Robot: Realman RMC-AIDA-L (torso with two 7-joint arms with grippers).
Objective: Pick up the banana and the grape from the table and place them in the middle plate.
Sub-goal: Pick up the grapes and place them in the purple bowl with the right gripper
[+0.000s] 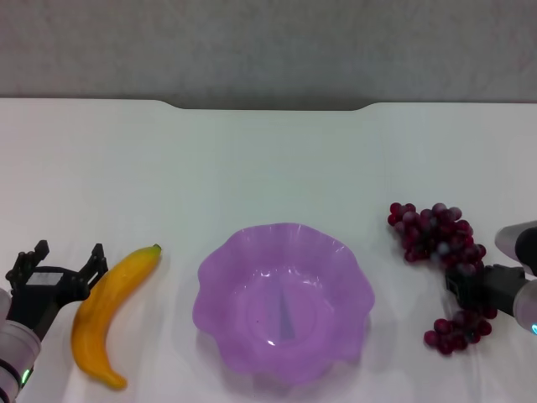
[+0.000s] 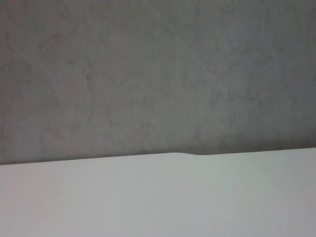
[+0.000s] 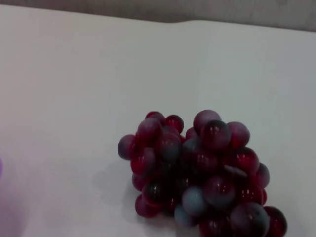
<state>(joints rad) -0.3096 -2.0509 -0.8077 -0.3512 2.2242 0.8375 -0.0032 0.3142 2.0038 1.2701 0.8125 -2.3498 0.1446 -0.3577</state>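
Observation:
The banana point(image 1: 109, 315) lies on the white table point(image 1: 252, 168) left of the purple scalloped plate point(image 1: 218, 260), which is empty. My left gripper point(image 1: 67, 254) is open, raised beside the banana's left side, with one finger close to the fruit's upper half. The grape bunch point(image 1: 432, 233) lies right of the plate. My right gripper point(image 1: 461, 290) reaches in from the right edge and covers the middle of the bunch. The right wrist view shows the grapes point(image 3: 197, 173) close up on the table. The left wrist view shows only table point(image 2: 158, 197) and wall.
The table's notched far edge point(image 1: 268, 107) meets a grey wall point(image 1: 268, 42). Open tabletop lies behind the plate and between the plate and each fruit.

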